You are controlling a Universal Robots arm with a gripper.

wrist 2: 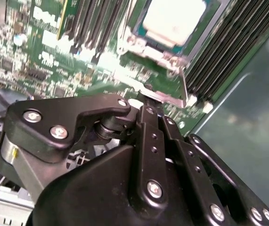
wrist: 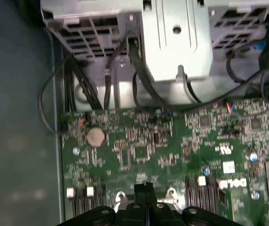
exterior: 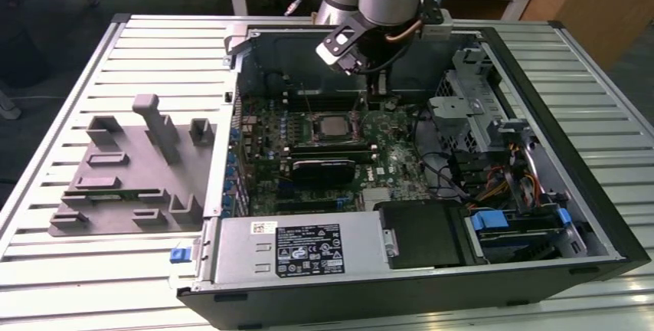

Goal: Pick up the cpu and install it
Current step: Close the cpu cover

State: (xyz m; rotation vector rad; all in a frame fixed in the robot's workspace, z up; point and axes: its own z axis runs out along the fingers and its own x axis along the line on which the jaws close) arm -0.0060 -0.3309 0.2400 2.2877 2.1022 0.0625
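The cpu (exterior: 329,126) lies flat in its socket on the green motherboard (exterior: 394,155) inside the open computer case, silver top up. In the second wrist view the cpu (wrist 2: 174,21) sits inside the socket's metal frame (wrist 2: 165,56). My gripper (exterior: 379,93) hangs over the board just to the exterior view's right of the socket and a little farther back. In the second wrist view my gripper (wrist 2: 146,104) has its black fingers pressed together, the tips at the edge of the socket frame. My gripper (wrist: 145,187) also looks shut in the first wrist view, with nothing seen between the fingers.
A grey fixture tray (exterior: 133,170) lies on the slatted table at the exterior view's left. Inside the case are a black heatsink block (exterior: 325,170), a power supply (exterior: 296,247), a metal drive cage (exterior: 470,116) and loose cables (exterior: 501,178). Memory slots (wrist 2: 247,42) flank the socket.
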